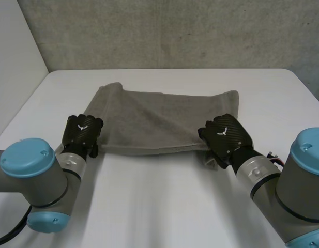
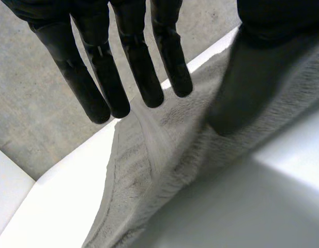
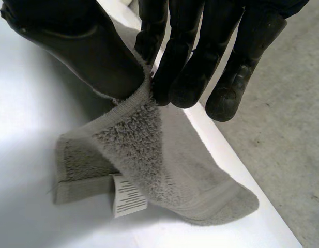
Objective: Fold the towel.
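1 towel (image 1: 159, 119) | left hand (image 1: 82, 132), right hand (image 1: 225, 135): 2, at near corners, only the right pinching

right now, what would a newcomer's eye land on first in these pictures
A grey terry towel lies spread across the white table with a black robot hand at each near corner. The right hand pinches the near right corner between thumb and fingers and holds it up off the table, with a white label hanging beneath. The left hand is at the near left corner.
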Controlling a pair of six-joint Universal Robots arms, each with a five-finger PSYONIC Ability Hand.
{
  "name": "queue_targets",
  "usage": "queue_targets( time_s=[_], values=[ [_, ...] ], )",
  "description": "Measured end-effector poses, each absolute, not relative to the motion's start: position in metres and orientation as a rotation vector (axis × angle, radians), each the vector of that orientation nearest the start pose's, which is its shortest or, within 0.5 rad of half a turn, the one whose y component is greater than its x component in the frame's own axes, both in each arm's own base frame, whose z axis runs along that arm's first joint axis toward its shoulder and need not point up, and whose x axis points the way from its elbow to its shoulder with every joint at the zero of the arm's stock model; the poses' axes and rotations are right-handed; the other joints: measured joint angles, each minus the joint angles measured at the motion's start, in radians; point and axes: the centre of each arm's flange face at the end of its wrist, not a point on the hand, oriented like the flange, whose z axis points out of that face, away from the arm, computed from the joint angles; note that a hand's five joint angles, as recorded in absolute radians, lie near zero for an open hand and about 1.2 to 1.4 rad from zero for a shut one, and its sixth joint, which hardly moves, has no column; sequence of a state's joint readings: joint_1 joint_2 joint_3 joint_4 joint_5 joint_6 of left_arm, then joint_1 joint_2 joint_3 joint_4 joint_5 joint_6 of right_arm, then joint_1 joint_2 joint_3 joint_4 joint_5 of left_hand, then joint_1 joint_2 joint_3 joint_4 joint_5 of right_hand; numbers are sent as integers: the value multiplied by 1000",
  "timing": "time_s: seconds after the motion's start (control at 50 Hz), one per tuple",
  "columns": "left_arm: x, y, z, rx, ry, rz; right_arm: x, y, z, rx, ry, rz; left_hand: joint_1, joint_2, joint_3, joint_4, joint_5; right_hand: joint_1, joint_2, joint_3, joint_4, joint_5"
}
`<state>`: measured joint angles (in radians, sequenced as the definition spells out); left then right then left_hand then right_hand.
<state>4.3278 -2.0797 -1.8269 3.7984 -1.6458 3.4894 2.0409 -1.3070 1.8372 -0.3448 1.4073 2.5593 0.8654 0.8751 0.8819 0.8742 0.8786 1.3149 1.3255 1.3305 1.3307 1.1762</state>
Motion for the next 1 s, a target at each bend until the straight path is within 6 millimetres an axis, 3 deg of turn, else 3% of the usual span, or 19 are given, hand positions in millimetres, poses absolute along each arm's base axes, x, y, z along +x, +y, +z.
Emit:
queue_targets(
  time_s=[0.32, 0.52, 0.7, 0.76, 0.82, 0.88, 1.0],
  values=[
    [-247, -280, 111, 773, 2221, -2035, 257, -258, 176, -1080, 2099, -1961, -98, -101, -116, -101, -124, 0, 3, 0, 0, 0],
    [-248, -277, 109, 801, 2236, -2031, 257, -263, 162, -1078, 2140, -1912, -118, -122, -137, -122, -142, 0, 3, 0, 0, 0],
    [-259, -279, 105, 931, 2256, -2082, 258, -268, 160, -1002, 2160, -1891, -112, -118, -130, -119, -124, 0, 3, 0, 0, 0],
    [-264, -280, 103, 983, 2262, -2102, 259, -270, 160, -979, 2165, -1883, 72, 43, 45, 55, 45, 0, 3, 0, 0, 0],
    [-267, -283, 103, 1020, 2265, -2119, 259, -274, 160, -939, 2172, -1865, 475, 454, 438, 453, 432, 0, 3, 0, 0, 0],
    [-266, -286, 104, 1022, 2263, -2126, 260, -276, 159, -899, 2178, -1843, 555, 614, 626, 628, 582, 0, 3, 0, 0, -3],
    [-254, -299, 110, 951, 2243, -2128, 262, -279, 157, -797, 2188, -1790, 555, 617, 651, 639, 583, -102, -121, -119, -121, -146]
  ],
)
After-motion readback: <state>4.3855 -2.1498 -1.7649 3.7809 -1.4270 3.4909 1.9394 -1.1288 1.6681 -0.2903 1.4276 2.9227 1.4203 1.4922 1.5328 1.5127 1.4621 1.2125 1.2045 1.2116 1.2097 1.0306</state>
